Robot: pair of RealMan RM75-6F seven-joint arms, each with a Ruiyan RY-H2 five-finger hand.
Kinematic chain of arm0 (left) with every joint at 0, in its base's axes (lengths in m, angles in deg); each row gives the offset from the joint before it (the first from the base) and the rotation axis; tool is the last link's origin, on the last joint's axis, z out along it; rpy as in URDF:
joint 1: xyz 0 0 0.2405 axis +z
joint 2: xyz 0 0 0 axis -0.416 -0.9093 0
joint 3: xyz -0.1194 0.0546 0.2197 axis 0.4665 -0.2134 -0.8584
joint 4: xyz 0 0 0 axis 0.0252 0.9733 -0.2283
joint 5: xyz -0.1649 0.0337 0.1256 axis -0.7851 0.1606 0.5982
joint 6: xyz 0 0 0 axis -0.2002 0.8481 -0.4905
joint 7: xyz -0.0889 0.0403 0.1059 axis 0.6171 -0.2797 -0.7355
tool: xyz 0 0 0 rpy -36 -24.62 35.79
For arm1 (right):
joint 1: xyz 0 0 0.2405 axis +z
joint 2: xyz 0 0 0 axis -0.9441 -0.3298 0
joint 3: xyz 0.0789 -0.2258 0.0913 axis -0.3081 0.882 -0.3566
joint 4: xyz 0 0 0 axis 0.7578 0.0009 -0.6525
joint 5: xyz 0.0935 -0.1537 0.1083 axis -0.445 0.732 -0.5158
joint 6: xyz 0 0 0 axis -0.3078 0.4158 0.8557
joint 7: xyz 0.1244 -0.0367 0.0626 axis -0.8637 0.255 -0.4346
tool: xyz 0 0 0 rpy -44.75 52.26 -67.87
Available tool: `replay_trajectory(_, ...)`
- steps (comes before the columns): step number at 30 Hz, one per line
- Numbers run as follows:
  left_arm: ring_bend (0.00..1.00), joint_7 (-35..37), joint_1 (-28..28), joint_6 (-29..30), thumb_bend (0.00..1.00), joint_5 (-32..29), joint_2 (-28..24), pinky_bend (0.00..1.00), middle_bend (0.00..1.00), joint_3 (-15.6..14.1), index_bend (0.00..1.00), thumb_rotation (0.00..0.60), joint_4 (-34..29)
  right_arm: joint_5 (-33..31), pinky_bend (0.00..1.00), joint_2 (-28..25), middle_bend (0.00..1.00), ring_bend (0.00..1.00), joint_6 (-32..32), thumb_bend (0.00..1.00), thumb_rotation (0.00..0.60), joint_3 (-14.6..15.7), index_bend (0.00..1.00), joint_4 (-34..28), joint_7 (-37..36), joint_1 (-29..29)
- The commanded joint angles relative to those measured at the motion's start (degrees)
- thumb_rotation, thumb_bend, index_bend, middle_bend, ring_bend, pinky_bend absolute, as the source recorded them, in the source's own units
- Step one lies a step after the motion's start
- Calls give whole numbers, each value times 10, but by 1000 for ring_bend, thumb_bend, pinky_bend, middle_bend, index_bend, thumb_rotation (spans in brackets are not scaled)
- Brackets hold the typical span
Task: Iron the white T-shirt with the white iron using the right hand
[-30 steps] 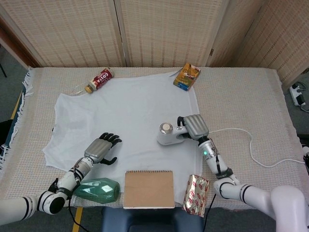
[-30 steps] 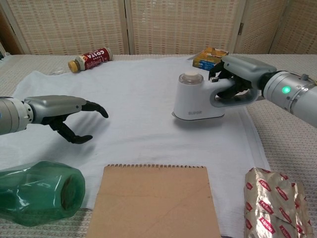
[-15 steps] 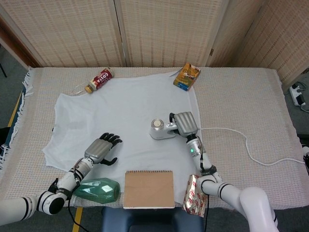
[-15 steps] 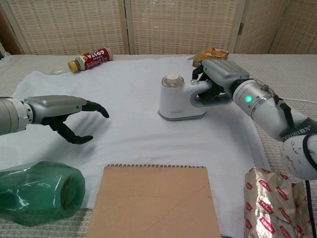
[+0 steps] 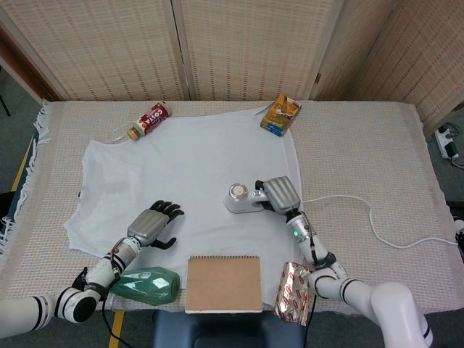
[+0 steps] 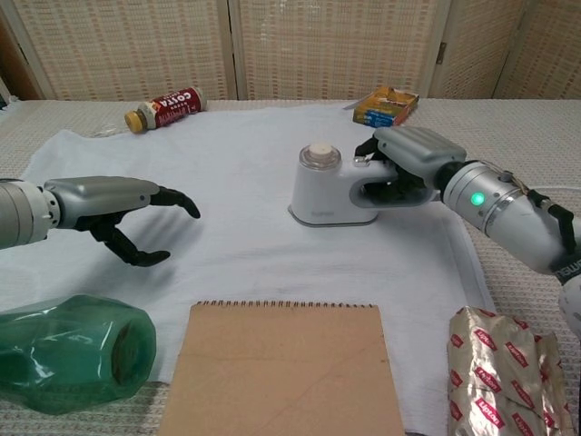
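**Iron slides left across the shirt, then eases back toward the robot**

The white iron (image 6: pixel 329 188) sits flat on the white T-shirt (image 5: pixel 181 174), on the shirt's right half, a little inside its right edge. A second ago it stood further right, close to that edge; half a second ago it had swept left toward the shirt's middle; now it lies at about the same reach leftward but slightly nearer the robot. That reads as one ironing stroke made and a second pass, or a change of direction, just starting.

The right hand (image 6: pixel 410 159) wraps the iron's handle, fingers curled through the loop, and has kept that grip throughout. The iron's cord (image 5: pixel 370 217) trails off right across the worktop (image 5: pixel 362 145) and has shifted with the arm.

The left hand (image 6: pixel 127 213) hovers over the shirt's lower left part with fingers apart and loosely curved, holding nothing; it has not moved.

Much of the shirt, the left and far parts especially, is probably still unpressed, so I judge the task to be under way but well short of done.

Around the shirt lie a bottle (image 5: pixel 148 119) at the far left, a small box (image 5: pixel 281 114) at the far right, and, near the robot, a green bottle (image 5: pixel 148 284), a brown notebook (image 5: pixel 223 283) and a foil packet (image 5: pixel 293 291).
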Motion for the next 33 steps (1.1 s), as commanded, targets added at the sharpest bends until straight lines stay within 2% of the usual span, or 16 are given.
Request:
replay_trajectory(1, 22, -3, -1, 1, 441, -2, -1, 0, 116, 0, 180, 438, -3, 10, 802, -26, 709, 675, -4, 863, 600, 12, 588, -32, -8, -16)
replay_trajectory(13, 21, -23, -5, 8, 441, -11, -2, 0, 114, 0, 180, 439, -18, 35, 802, -108, 709, 676, -29, 863, 600, 52, 585, -125, -10, -71)
replay_trajectory(23, 19, -33, -8, 12, 440, -16, 1, 0, 112, -1, 180, 437, -24, 55, 802, -164, 709, 676, -58, 862, 600, 80, 585, -167, -17, -115)
replay_trajectory(26, 19, -34, -8, 15, 439, -14, 1, 0, 112, -1, 180, 441, -26, 54, 802, -174, 711, 677, -71, 863, 600, 71, 584, -173, -29, -121)
replay_trajectory(33, 19, -31, -6, 22, 438, -11, -1, 0, 111, 1, 180, 432, -28, 29, 802, -168, 713, 678, -59, 861, 600, 6, 583, -181, -27, -81)
